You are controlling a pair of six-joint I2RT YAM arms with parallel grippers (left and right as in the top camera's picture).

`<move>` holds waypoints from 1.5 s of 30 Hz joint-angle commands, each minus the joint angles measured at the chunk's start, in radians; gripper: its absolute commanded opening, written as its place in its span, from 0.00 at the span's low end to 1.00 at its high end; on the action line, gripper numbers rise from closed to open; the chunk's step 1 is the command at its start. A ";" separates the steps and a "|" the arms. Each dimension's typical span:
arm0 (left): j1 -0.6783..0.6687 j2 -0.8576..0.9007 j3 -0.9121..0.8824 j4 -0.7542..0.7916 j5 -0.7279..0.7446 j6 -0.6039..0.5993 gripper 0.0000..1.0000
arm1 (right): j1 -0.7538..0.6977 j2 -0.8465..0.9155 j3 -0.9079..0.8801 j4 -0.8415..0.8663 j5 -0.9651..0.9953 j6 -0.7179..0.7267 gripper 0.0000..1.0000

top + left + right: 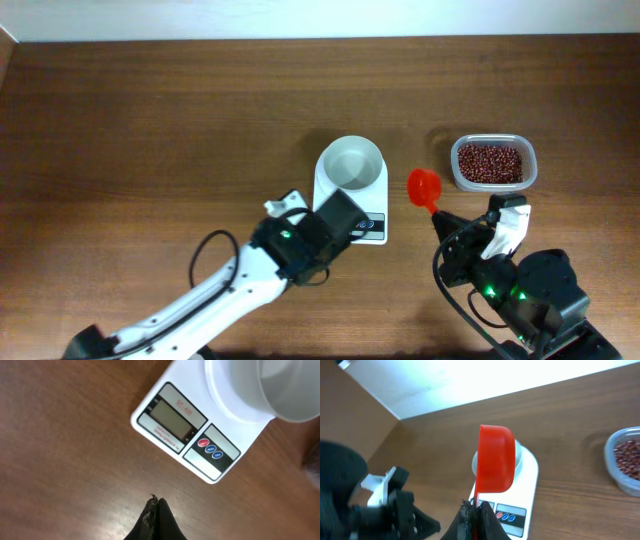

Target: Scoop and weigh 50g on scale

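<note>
While the left gripper hangs over the front of the scale, its two fingers are pressed together with nothing between them. In the left wrist view the closed fingertips sit over bare wood just in front of the scale. The grey display and the red and blue buttons lie a little beyond them. The tips do not touch the table.

The scale sits near the middle of the table, its display edge facing the robot. A round white bowl rests on its far half. From the left wrist camera, the bowl covers the scale's upper right corner.

The right gripper is clamped on the thin handle of a red scoop. The scoop is held just to the right of the scale, between it and a clear tub of red beans. In the right wrist view the gripper holds the handle from below. The scoop stands upright with its outer side to the camera, in front of the scale. The tub is at the right edge, well apart from the scoop.
</note>
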 commanded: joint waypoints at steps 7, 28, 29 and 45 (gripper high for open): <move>-0.076 0.182 0.013 0.183 -0.220 0.210 0.00 | -0.005 -0.005 0.118 0.005 0.175 0.009 0.04; -0.087 0.301 0.013 0.316 -0.175 0.443 0.00 | -0.005 -0.005 0.126 -0.162 0.164 0.062 0.04; -0.087 0.301 0.013 0.319 -0.175 0.443 0.00 | -0.005 -0.005 0.126 -0.170 0.168 0.062 0.04; -0.087 0.301 0.013 0.335 -0.168 0.443 0.00 | -0.005 -0.005 0.126 -0.257 0.274 0.051 0.04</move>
